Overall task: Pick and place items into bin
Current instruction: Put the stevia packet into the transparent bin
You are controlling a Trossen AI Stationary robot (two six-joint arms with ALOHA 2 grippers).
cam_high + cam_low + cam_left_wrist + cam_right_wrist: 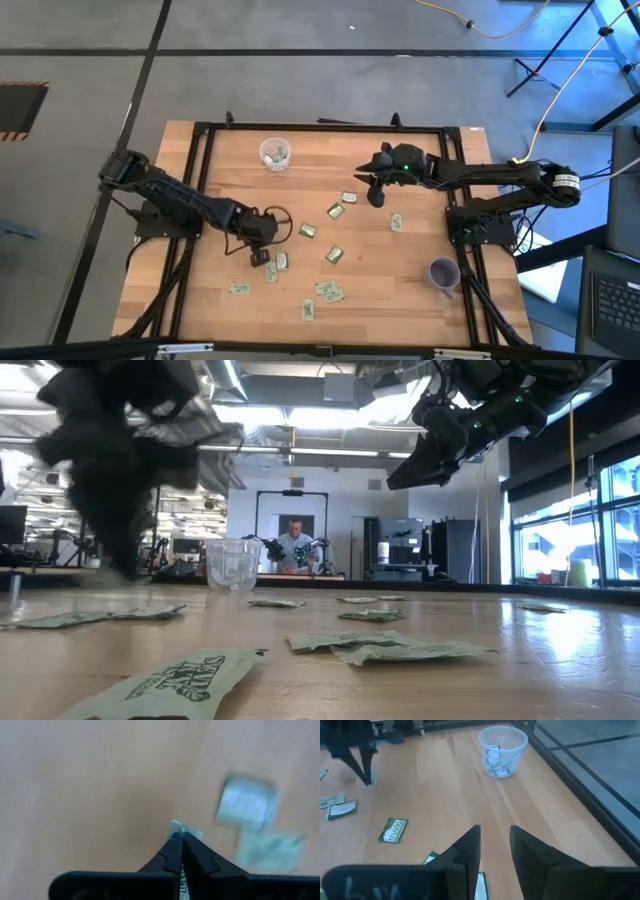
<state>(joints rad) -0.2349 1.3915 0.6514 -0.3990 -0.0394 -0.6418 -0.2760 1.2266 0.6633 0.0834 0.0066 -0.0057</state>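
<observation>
Lettering "truvia" shows on a packet (393,830); left gripper (178,836) pinches a packet (176,826), right gripper (495,837) parted, empty

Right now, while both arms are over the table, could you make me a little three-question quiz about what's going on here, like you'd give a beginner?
1. True or false: the left gripper is shut on a packet.
2. Which cup already has packets inside? A. the clear cup B. the purple cup C. both
3. Fill in: the right gripper hovers with its fingers ____, holding nothing.

Key
1. True: its fingers pinch a pale packet's edge just above the table.
2. A: a few packets lie at its bottom; the purple cup looks empty.
3. Open: a gap shows between the fingers.
</observation>
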